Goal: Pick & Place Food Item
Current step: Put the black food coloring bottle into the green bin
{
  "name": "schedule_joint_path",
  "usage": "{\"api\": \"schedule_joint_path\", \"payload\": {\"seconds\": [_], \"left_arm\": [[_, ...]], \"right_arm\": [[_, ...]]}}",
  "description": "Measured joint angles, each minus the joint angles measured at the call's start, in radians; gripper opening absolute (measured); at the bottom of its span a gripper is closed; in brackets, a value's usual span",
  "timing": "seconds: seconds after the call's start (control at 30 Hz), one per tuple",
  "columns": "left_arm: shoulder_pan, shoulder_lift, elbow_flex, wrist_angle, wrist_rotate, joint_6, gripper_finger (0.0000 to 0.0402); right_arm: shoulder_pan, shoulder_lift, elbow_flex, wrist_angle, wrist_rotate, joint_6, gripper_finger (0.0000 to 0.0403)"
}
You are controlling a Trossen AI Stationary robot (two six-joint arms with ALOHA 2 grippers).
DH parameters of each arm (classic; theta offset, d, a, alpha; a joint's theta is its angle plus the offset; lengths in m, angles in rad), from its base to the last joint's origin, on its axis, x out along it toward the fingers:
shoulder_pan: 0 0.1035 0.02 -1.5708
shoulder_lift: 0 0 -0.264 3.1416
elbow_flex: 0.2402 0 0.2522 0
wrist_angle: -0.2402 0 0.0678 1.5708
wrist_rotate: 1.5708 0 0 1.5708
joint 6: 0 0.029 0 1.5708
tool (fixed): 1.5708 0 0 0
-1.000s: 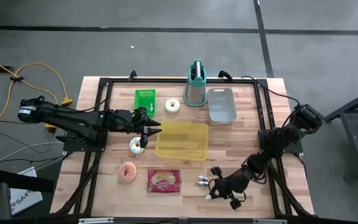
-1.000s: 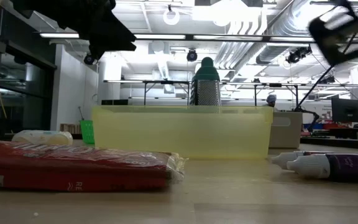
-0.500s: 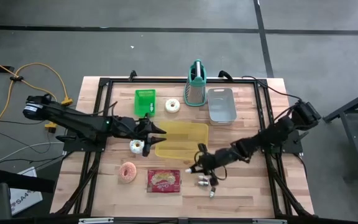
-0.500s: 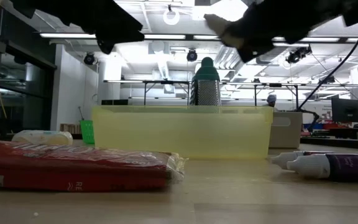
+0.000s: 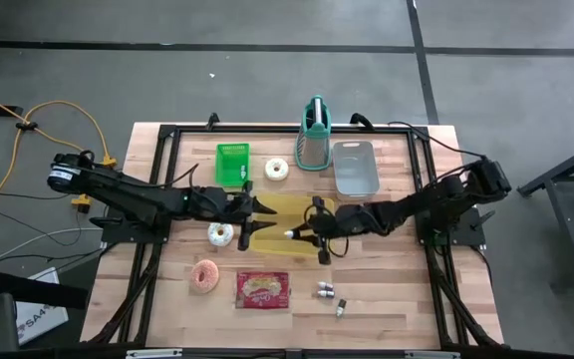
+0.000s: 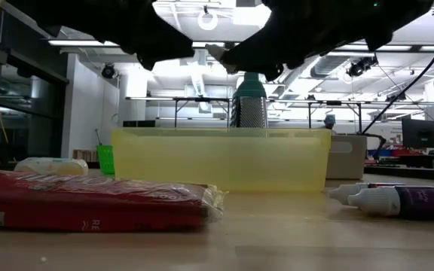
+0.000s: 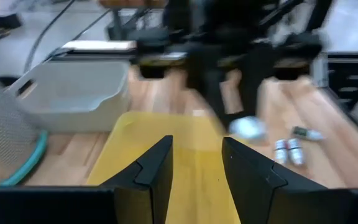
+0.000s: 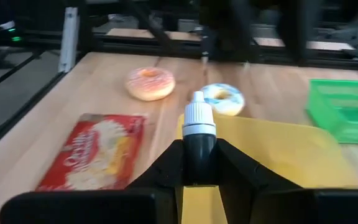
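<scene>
My right gripper is shut on a small dark bottle with a white cap and hovers over the shallow yellow bin at mid-table. My left gripper stands open over the bin's left edge, with nothing between its fingers. It faces the right gripper. A blue-iced donut lies on the table just left of the bin. A pink donut and a red snack packet lie nearer the front edge. My right gripper pinches the bottle's dark body between its two fingers. The bottle lies along the fingers, and its white cap sticks out past the fingertips toward the table's left. The fingers come from the table's right, slanting slightly down. The bottle hangs clear above the bin.
Three more small bottles lie near the front, right of the packet. At the back stand a green basket, a white donut, a grater and a grey tub. A black frame runs along the table's edges.
My right gripper has swung from the table's near right corner toward the left and far side, carrying the bottle over the yellow bin. My left gripper has moved a little toward the right, over the bin's left edge, and rolled somewhat.
</scene>
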Motion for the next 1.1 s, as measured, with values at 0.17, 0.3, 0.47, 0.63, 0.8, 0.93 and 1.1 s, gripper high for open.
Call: {"api": "schedule_joint_path", "payload": {"seconds": [0.17,0.3,0.47,0.63,0.8,0.93,1.1], "left_arm": [[0.002,0.0,0.0,0.023,0.044,0.034,0.0134],[0.003,0.0,0.0,0.024,0.046,0.044,0.0134],[0.025,0.0,0.0,0.024,0.045,0.052,0.0134],[0.06,0.0,0.0,0.031,0.045,0.052,0.0134],[0.089,0.0,0.0,0.051,0.109,0.055,0.0134],[0.095,0.0,0.0,0.07,0.122,0.059,0.0134],[0.095,0.0,0.0,0.07,0.122,0.06,0.0134]], "right_arm": [[-0.045,0.0,0.0,0.022,0.0,-0.001,0.0064],[-0.075,0.0,0.0,0.032,-0.015,-0.001,0.0064],[-0.089,0.0,0.0,0.069,-0.022,-0.026,0.0064],[-0.088,0.0,0.0,0.107,-0.024,-0.053,0.0064],[-0.093,0.0,0.0,0.113,-0.003,-0.053,0.0064],[-0.105,0.0,0.0,0.115,0.0,-0.053,0.0064],[-0.115,0.0,0.0,0.14,-0.005,-0.057,0.0064]]}}
